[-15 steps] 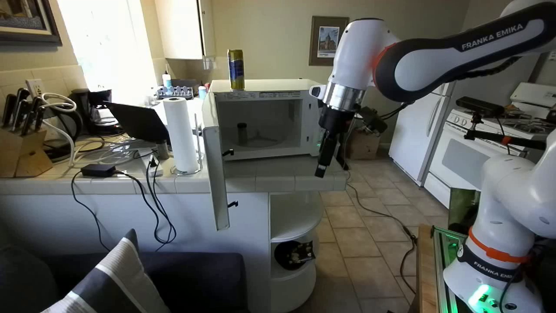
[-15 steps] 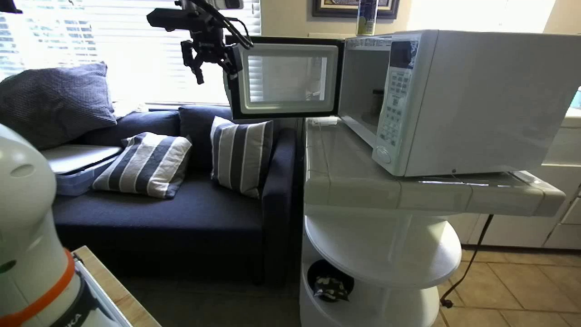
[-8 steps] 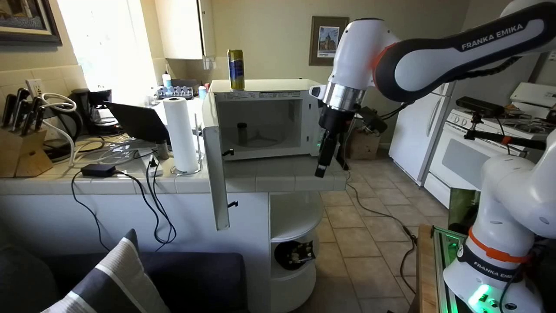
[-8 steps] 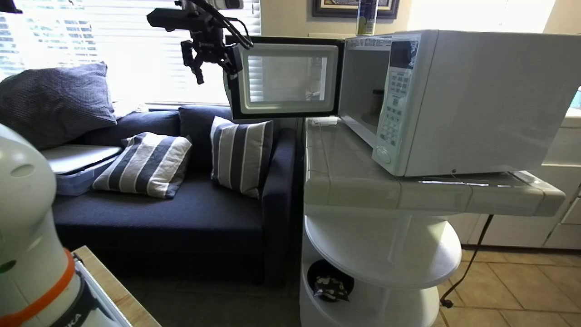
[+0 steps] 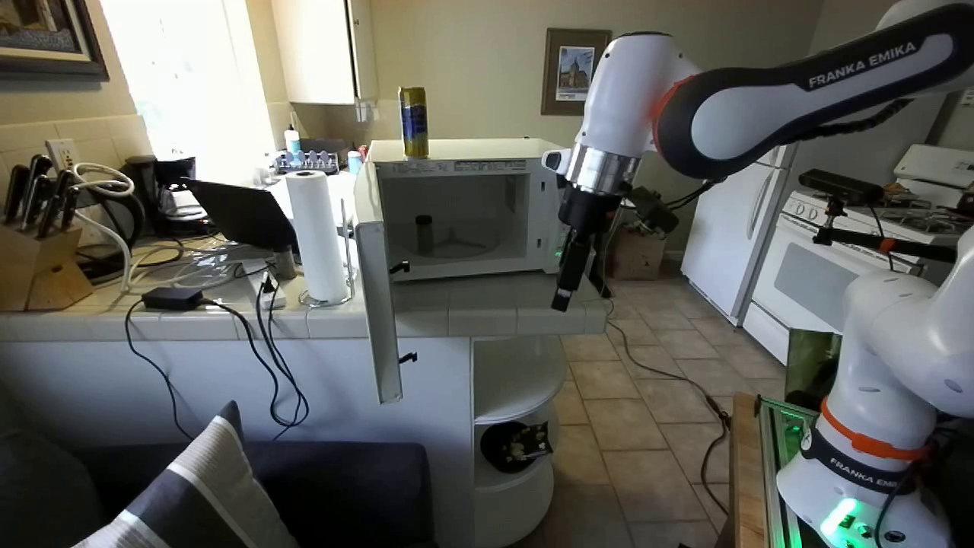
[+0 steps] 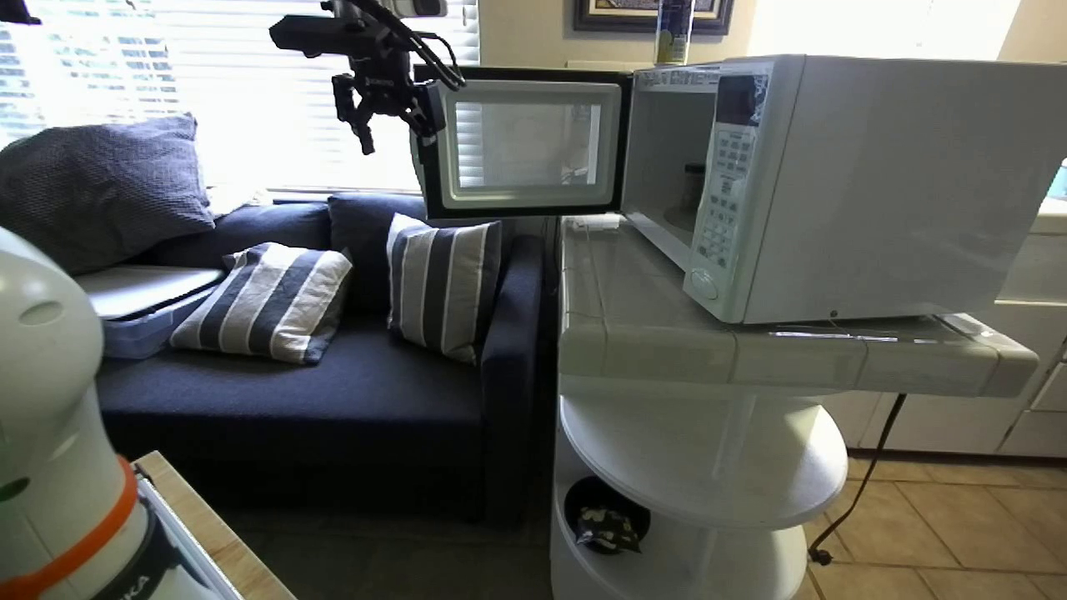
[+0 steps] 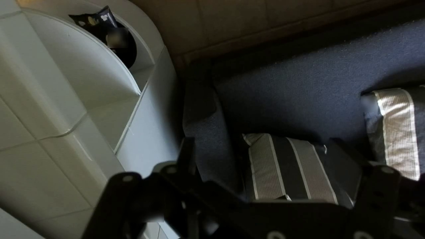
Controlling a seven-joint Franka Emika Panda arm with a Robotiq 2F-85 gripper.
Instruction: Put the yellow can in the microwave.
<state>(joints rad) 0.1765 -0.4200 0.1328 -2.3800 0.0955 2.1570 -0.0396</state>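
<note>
The yellow can (image 5: 414,122), gold with a dark blue area, stands upright on top of the white microwave (image 5: 487,151). In an exterior view the can (image 6: 673,33) is cut off by the top edge, on top of the microwave (image 6: 909,192). The microwave door (image 6: 525,200) is swung wide open and the cavity faces out. My gripper (image 6: 398,143) hangs pointing down, in front of the microwave and lower than the can, apart from both. In the wrist view my gripper (image 7: 265,146) has its fingers spread with nothing between them. The can is out of the wrist view.
A small dark jar (image 5: 424,234) stands inside the microwave. A paper-towel roll (image 5: 316,236) and a laptop (image 5: 240,213) are on the counter (image 5: 483,320). Rounded shelves (image 6: 708,458) sit below. A sofa (image 6: 333,400) with striped pillows (image 6: 442,287) is beside the counter.
</note>
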